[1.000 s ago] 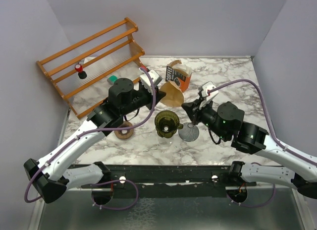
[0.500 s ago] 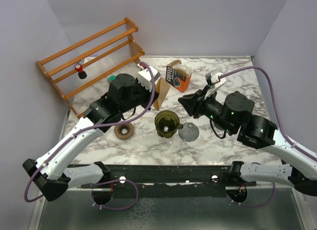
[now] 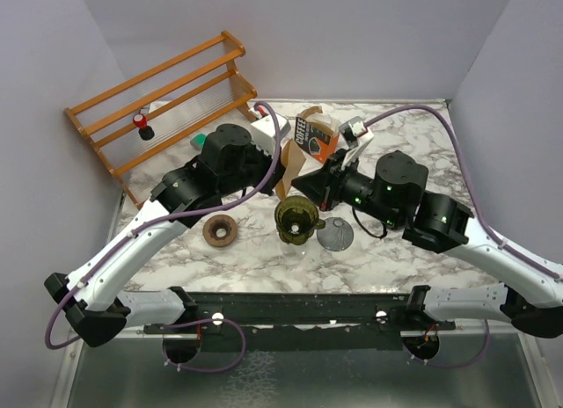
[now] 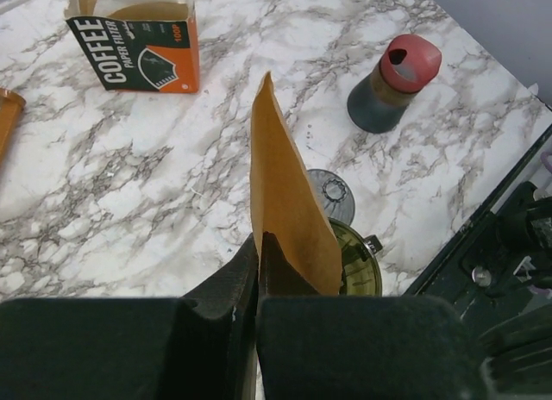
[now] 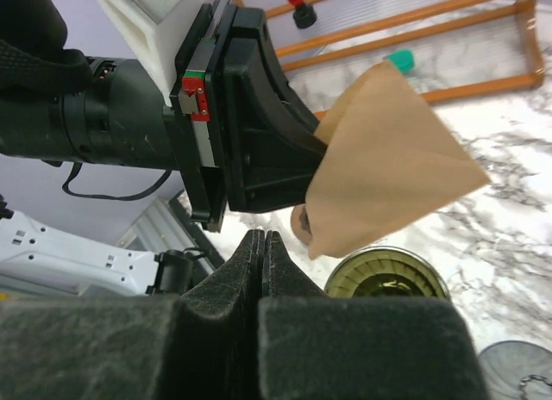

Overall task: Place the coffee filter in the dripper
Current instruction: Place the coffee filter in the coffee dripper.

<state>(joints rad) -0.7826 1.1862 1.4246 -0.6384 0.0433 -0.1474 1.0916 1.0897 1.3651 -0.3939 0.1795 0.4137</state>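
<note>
My left gripper (image 3: 280,169) is shut on a brown paper coffee filter (image 3: 289,164) and holds it in the air just behind the olive-green dripper (image 3: 297,220). In the left wrist view the gripper (image 4: 259,243) pinches the filter (image 4: 289,197) edge-on, with the dripper (image 4: 360,264) below it. My right gripper (image 3: 301,181) is shut and empty, right beside the filter. In the right wrist view its tips (image 5: 263,236) sit just left of the filter's lower corner (image 5: 388,171), above the dripper (image 5: 388,275).
An orange coffee filter box (image 3: 317,134) stands behind. A grey round lid (image 3: 335,236) lies right of the dripper, a brown ring (image 3: 219,230) left of it. A wooden rack (image 3: 163,109) is at the back left. A red-capped grey jar (image 4: 392,83) shows in the left wrist view.
My right gripper has swung left and forward until it is beside the filter. My left gripper has turned the filter edge-on and shifted it slightly left.
</note>
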